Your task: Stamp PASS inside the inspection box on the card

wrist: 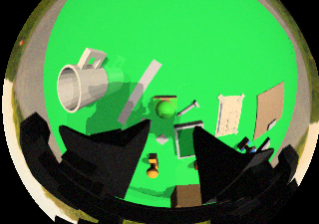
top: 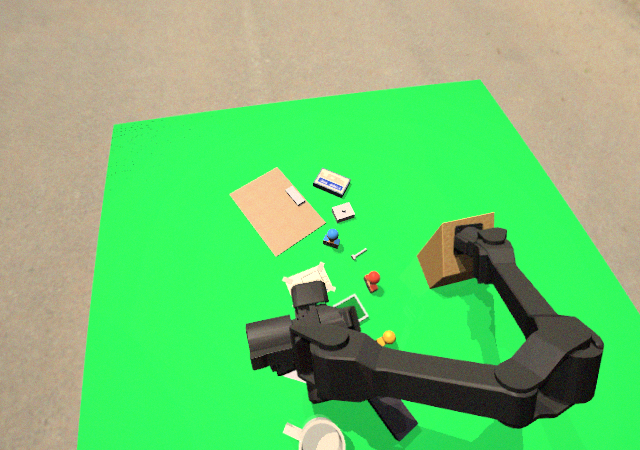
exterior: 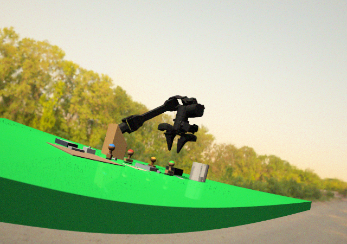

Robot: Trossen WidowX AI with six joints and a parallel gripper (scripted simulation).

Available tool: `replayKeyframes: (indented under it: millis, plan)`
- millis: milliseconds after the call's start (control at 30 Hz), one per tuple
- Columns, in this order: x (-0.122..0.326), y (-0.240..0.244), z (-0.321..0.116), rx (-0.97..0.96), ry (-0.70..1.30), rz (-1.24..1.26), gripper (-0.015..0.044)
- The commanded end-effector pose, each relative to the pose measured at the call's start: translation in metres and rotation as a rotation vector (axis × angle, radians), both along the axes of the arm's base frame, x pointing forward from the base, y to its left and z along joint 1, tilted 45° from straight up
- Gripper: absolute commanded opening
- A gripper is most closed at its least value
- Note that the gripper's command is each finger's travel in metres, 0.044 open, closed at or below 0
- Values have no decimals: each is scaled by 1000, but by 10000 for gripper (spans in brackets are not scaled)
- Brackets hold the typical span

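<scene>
My gripper [exterior: 173, 151] [wrist: 172, 126] is open and empty, pointing down above the bench. In the wrist view the green-knobbed stamp [exterior: 171, 163] [wrist: 164, 110] stands just beyond the fingertips; the arm hides it in the top view. An orange stamp [top: 388, 337] [exterior: 153, 159] [wrist: 153, 173], a red stamp [top: 372, 278] [exterior: 130, 152] and a blue stamp [top: 332, 235] [exterior: 111, 146] also stand there. No PASS lettering is readable. The taped card [top: 305, 276] [wrist: 229, 115] has faint printed lines. Beside it lies a pale-rimmed tray [top: 361, 304] [wrist: 176, 143], dark green inside, probably the pad.
A mug [top: 322, 435] [exterior: 199, 172] [wrist: 92, 87] and a pale strip [wrist: 142, 91] lie near the green stamp. A dark block [top: 395, 419], a brown board [top: 273, 207] [wrist: 271, 105], a blue-labelled box [top: 331, 182], a small white block [top: 343, 214] and a wooden wedge [top: 434, 259] [exterior: 114, 140] stand around.
</scene>
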State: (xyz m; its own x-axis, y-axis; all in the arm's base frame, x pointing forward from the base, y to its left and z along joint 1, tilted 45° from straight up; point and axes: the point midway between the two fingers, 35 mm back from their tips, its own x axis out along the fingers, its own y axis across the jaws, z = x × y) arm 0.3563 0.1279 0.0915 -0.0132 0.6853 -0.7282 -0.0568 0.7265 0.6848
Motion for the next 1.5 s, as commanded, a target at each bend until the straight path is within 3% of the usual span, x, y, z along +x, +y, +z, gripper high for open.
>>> replayKeyframes:
  millis: [0,1467]
  plan:
    - [-4,12,0,26,16,38,215]
    - [-5,57,-48,28,16,38,215]
